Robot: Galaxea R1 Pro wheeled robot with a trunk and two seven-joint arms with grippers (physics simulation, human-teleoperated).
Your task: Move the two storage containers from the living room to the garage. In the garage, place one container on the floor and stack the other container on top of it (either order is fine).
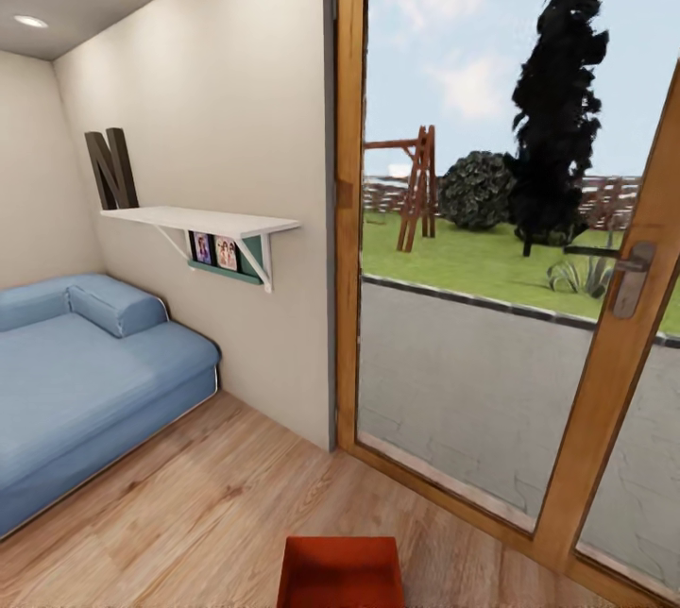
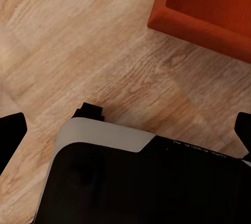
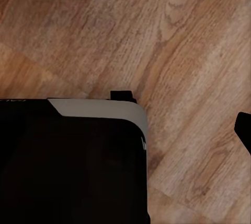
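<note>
The glazed door [image 1: 529,306] takes up the right of the head view, looking onto a lawn. Left of the door stands a beige wall [image 1: 236,117] carrying a white shelf [image 1: 198,221], with a blue sofa [image 1: 85,372] farther left. One orange-red bin [image 1: 342,572] sits on the wood floor [image 1: 189,514] before the door, near the robot's black base [image 2: 136,182]. Both arms' jaws spread wide, empty.
</note>
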